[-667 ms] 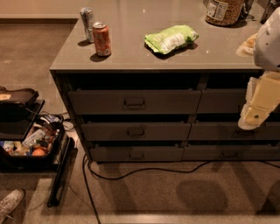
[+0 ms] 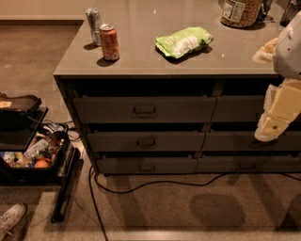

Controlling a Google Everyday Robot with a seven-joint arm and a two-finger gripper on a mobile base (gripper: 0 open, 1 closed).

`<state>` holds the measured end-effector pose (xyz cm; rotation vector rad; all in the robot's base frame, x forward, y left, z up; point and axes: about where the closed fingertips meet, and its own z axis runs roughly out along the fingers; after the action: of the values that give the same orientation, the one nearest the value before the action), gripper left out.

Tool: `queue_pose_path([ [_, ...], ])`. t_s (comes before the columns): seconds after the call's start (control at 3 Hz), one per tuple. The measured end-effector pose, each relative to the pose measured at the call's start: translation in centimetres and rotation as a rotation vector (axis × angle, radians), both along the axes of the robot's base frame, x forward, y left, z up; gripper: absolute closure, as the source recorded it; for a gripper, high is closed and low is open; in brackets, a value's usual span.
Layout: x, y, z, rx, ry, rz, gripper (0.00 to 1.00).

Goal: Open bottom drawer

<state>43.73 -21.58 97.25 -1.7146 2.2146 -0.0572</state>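
The bottom drawer (image 2: 146, 165) is the slim grey-brown front lowest in the left stack of the cabinet, with a small dark bar handle (image 2: 146, 167) at its centre. It looks pushed in, like the two taller drawers above it. My gripper (image 2: 269, 128) is a cream-coloured piece hanging at the right edge of the camera view. It sits in front of the right-hand stack of drawers, at about the height of the middle row, well right of and above the bottom drawer's handle. It touches nothing that I can see.
On the countertop (image 2: 141, 52) stand two cans (image 2: 108, 42), a green snack bag (image 2: 184, 42) and a jar (image 2: 241, 12). A black cable (image 2: 155, 183) runs over the floor before the cabinet. An open case of items (image 2: 33, 155) and a shoe (image 2: 10, 217) lie at left.
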Motion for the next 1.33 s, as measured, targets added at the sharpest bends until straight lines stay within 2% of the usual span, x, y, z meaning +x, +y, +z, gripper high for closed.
queue_pose_path([
  [0.33, -0.9, 0.2, -2.4, 0.048, 0.037, -0.009, 0.0],
  [0.67, -1.1, 0.2, -2.6, 0.051, 0.042, -0.01, 0.0],
  [1.0, -1.1, 0.4, -2.7, 0.1, 0.042, 0.012, 0.0],
  [1.33, -1.5, 2.5, -6.2, 0.24, 0.074, 0.067, 0.0],
])
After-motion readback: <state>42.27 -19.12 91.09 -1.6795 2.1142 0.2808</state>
